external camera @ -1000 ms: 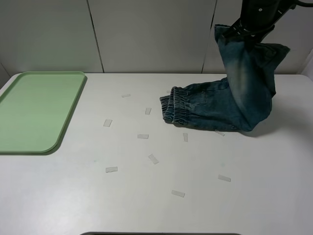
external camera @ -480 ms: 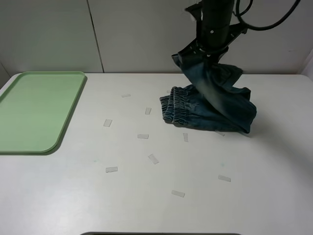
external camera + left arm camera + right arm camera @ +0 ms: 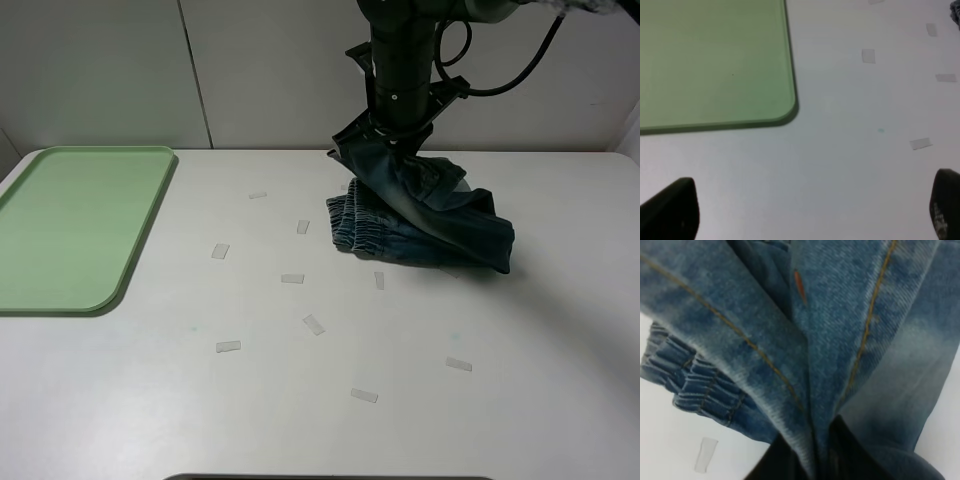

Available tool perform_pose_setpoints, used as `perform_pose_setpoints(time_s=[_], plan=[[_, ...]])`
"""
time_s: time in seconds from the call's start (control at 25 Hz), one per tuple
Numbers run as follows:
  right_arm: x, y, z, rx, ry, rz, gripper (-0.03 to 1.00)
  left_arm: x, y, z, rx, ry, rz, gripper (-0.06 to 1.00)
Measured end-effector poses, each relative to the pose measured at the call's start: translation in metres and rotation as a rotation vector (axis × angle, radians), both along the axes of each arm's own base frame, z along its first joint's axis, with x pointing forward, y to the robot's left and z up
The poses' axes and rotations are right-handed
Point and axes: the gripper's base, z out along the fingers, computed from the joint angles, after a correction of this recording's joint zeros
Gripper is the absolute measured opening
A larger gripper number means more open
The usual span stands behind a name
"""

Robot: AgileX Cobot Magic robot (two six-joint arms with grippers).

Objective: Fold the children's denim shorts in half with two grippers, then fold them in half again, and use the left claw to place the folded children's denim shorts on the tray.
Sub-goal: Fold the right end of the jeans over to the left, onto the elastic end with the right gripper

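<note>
children's denim shorts [image 3: 430, 225]: hem end swung over and lowered toward the waistband, first fold nearly closed. right gripper [image 3: 385, 138] pinches the hem; left gripper [image 3: 807, 210] gapes wide, empty.

right tool [image 3: 386, 142] now lower, leftward, denim shorts [image 3: 462, 226] folded flatter

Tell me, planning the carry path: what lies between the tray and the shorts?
Only bare table dotted with small pale strips, per the exterior high view.
</note>
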Motion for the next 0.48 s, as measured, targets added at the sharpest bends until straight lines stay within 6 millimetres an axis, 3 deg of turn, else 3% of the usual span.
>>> perform_pose_setpoints(time_s=[0.12, 0.16, 0.28, 0.48], plan=[[-0.0020, 0.0028, -0.0014, 0.039, 0.016, -0.041, 0.52, 0.0000, 0.0000, 0.0000, 0.000, 0.000, 0.000, 0.91], [-0.0030, 0.0042, -0.0019, 0.057, 0.026, -0.052, 0.58, 0.0000, 0.0000, 0.0000, 0.000, 0.000, 0.000, 0.91], [-0.0054, 0.0074, -0.0028, 0.097, 0.052, -0.068, 0.67, 0.0000, 0.0000, 0.0000, 0.000, 0.000, 0.000, 0.91], [-0.0054, 0.0074, -0.0024, 0.097, 0.051, -0.067, 0.69, 0.0000, 0.0000, 0.0000, 0.000, 0.000, 0.000, 0.91]])
